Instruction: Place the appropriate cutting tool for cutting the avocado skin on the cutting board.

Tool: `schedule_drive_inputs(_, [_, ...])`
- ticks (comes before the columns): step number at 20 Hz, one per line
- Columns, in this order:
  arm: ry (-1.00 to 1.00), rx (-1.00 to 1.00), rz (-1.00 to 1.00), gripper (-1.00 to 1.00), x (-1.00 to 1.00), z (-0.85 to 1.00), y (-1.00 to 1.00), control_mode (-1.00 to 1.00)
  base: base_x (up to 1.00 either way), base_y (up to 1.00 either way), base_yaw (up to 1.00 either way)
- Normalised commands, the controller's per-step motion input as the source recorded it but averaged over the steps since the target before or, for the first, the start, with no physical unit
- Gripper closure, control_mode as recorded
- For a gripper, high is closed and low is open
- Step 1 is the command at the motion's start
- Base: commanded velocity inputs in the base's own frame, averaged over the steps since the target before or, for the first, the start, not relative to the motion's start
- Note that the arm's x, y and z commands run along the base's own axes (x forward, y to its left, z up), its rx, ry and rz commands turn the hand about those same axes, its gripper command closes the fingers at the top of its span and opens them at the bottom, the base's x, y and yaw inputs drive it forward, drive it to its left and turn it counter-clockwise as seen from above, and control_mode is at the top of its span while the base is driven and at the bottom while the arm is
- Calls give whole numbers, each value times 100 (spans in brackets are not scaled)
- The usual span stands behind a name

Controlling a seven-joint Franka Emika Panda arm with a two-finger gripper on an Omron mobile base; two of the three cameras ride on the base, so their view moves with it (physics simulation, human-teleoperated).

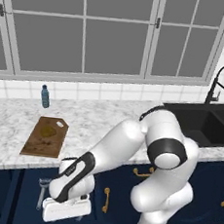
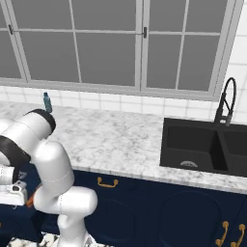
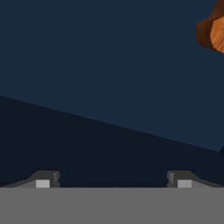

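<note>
Down in front of the dark blue cabinets (image 1: 120, 193), below the counter (image 1: 97, 127) edge, we see the gripper (image 3: 113, 180) with its jaws spread wide and nothing between them. An orange knife (image 3: 215, 30) handle shows at the hand view's upper right corner, apart from the fingertips. The board (image 1: 45, 136) lies on the counter with the avocado (image 1: 47, 131) on it. A blue bottle (image 1: 45, 96) stands behind, label unreadable. A silver utensil (image 1: 42, 191) sits beside the hand.
</note>
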Motion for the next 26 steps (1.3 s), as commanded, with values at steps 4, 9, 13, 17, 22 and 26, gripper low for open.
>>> schedule_drive_inputs(4, [6,0,-9,-100,-80,12,-8,-100,0,0,0])
schedule_drive_inputs(9, [4,0,-13,-100,-43,30,-14,-100,0,0,0])
schedule_drive_inputs(13, [-2,0,-8,-100,3,48,0,-100,0,0,0])
schedule_drive_inputs(17, [-5,0,-6,-100,12,21,0,-100,0,0,0])
schedule_drive_inputs(22, [-4,-1,-3,-100,21,0,10,-100,0,0,0])
schedule_drive_inputs(26, [0,0,0,-100,52,0,12,-100,0,0,0])
